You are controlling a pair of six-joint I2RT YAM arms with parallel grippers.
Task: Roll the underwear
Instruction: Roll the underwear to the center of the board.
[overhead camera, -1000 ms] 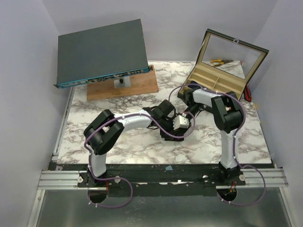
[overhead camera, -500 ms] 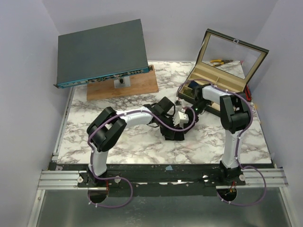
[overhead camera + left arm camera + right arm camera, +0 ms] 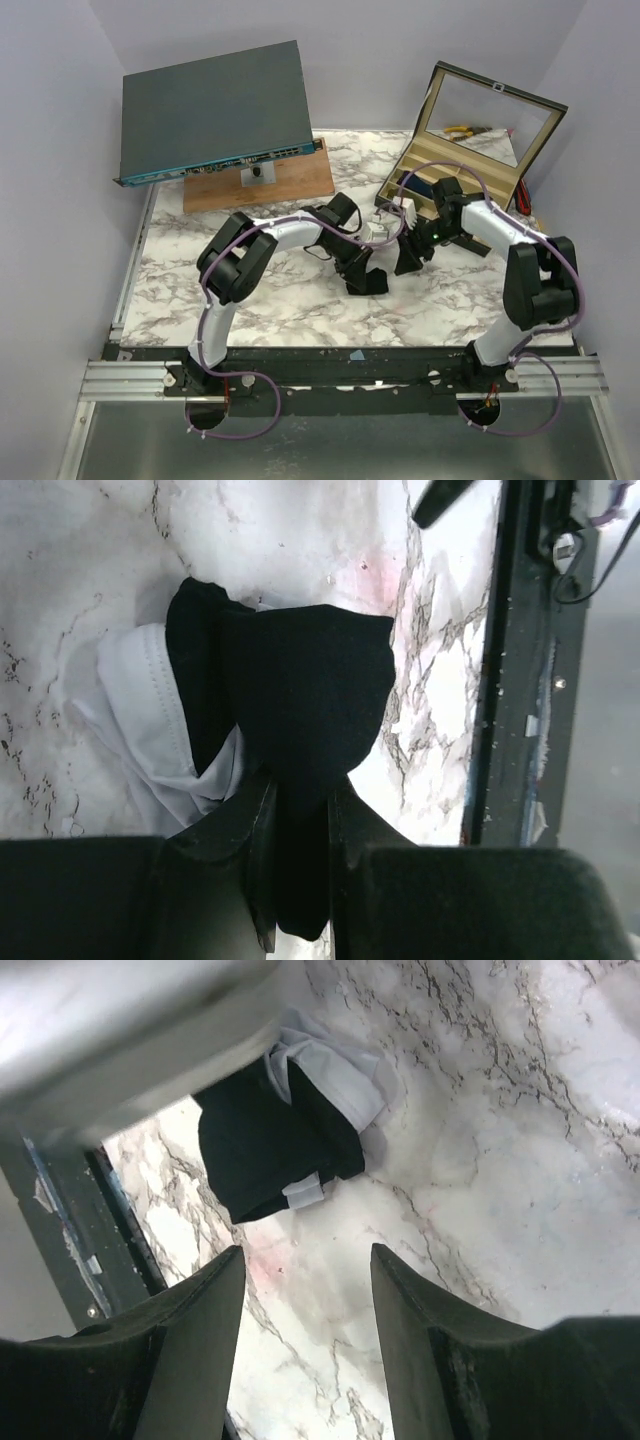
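Note:
The underwear (image 3: 300, 680) is a bunched black garment with white fabric showing on its left side, lying on the marble table (image 3: 270, 300). My left gripper (image 3: 300, 785) is shut on a fold of its black cloth, which fills the gap between the jaws. From above, the underwear (image 3: 368, 283) sits mid-table under the left gripper (image 3: 357, 262). My right gripper (image 3: 407, 262) stands just right of it, open and holding nothing. In the right wrist view the underwear (image 3: 270, 1150), with a small white tag, lies beyond the open right gripper (image 3: 305, 1260), apart from the fingers.
A dark network switch (image 3: 215, 110) leans on a wooden board (image 3: 265, 185) at the back left. An open wooden box (image 3: 455, 165) with a glass lid stands at the back right, something dark blue inside it. The black front rail (image 3: 340, 365) borders the table.
The right arm has swung its elbow out to the right and its gripper has drawn back off the underwear. The left gripper has stayed shut on the cloth, shifting slightly toward the back.

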